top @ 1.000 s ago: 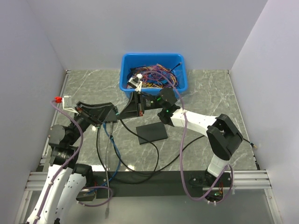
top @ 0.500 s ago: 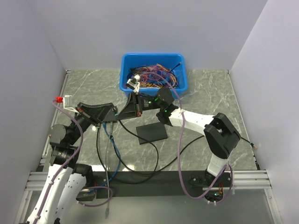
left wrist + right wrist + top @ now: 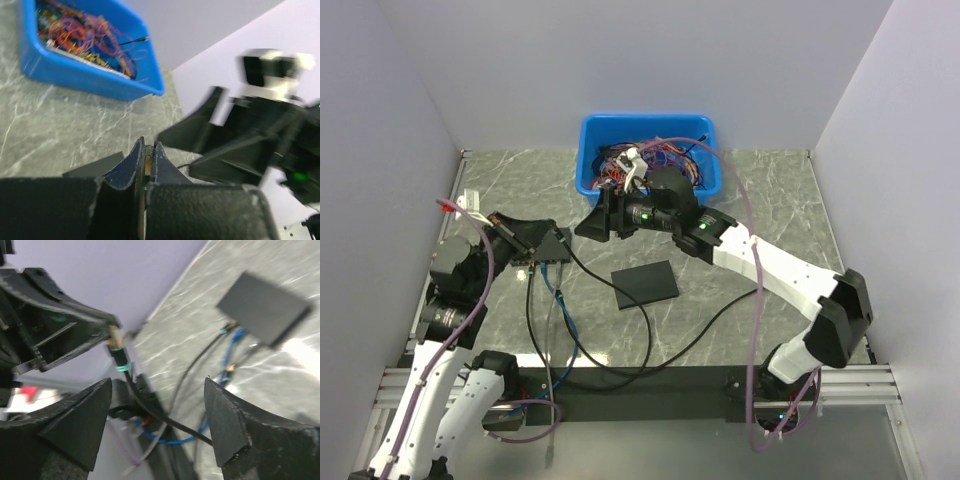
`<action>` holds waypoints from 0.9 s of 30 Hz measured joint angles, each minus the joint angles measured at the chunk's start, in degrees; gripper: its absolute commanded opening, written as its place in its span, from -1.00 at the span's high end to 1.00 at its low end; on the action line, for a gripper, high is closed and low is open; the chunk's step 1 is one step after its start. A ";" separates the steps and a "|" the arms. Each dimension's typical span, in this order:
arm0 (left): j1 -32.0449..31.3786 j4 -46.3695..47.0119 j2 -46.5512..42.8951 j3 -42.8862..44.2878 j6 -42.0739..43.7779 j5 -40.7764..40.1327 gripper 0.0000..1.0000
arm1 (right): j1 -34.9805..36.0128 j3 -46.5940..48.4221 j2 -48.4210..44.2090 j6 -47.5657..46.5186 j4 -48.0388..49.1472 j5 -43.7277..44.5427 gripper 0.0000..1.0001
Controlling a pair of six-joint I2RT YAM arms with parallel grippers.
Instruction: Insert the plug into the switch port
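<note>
My left gripper (image 3: pixel 561 243) (image 3: pixel 148 145) is shut on the plug (image 3: pixel 115 335), a gold-tipped end with a teal band on a black cable (image 3: pixel 645 330). In the left wrist view only a tan sliver of the plug (image 3: pixel 148 161) shows between the fingers. My right gripper (image 3: pixel 590 224) (image 3: pixel 157 385) stands open just right of the plug, with nothing between its fingers. A flat dark slab (image 3: pixel 645 284) (image 3: pixel 262 302) lies mid-table with no sockets showing on it. The switch shows under my left gripper in the top external view, with its port side at the front, where cables plug in.
A blue bin (image 3: pixel 592 186) (image 3: pixel 90 80) full of tangled wires stands at the back. Blue and black cables (image 3: pixel 563 320) plugged into the switch trail over the table below the left gripper. White walls stand on three sides.
The left gripper has shut on the plug. The right gripper has let go of it and opened, and the right arm's elbow has swung out to the right.
</note>
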 measured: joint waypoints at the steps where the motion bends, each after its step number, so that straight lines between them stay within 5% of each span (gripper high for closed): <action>1: -0.02 -0.76 0.46 0.00 -0.20 -0.28 0.99 | 0.63 0.57 -0.87 -1.88 -1.66 2.56 -0.54; 10: 0.00 -1.64 1.97 -0.02 -0.85 -0.44 0.99 | 7.72 5.66 -0.37 -10.43 -9.11 11.74 -0.32; 27: 0.00 -1.05 2.08 -0.57 -1.92 -0.42 0.99 | 8.72 9.03 5.38 -11.87 -11.65 14.78 -0.01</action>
